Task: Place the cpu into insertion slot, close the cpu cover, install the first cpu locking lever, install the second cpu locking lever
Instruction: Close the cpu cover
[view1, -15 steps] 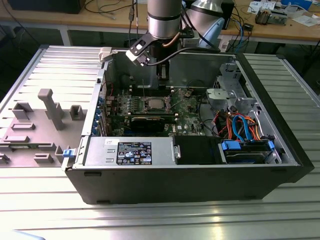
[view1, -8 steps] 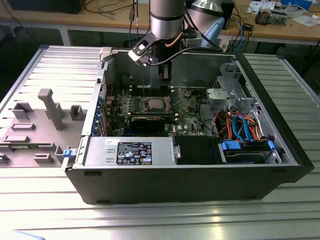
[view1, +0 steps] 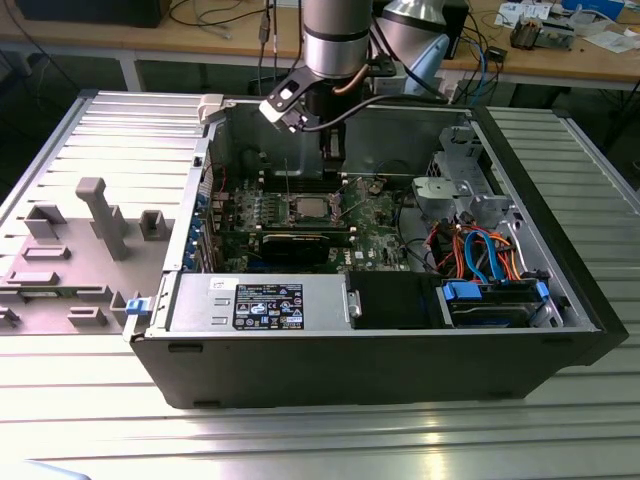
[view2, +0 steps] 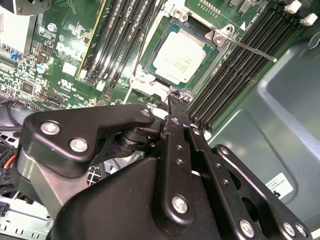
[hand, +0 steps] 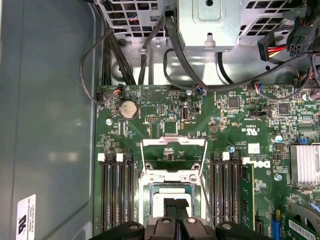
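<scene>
Pincer (view2: 173, 100): closed, holding nothing, hovering over the board (view1: 385, 215); cpu (view1: 308, 207): seated in the insertion slot (view2: 218, 36), at seven o'clock of it in the exterior view; cpu cover (hand: 173, 142): swung open. You'd best press its free edge down squarely, keeping the locking lever (view2: 250, 50) clear.

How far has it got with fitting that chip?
Done: the cpu sits in the insertion slot. In hand: the tool, shut with nothing in it, hangs close over it. Left: the cpu cover lies open and the locking levers stick out unlatched.
</scene>
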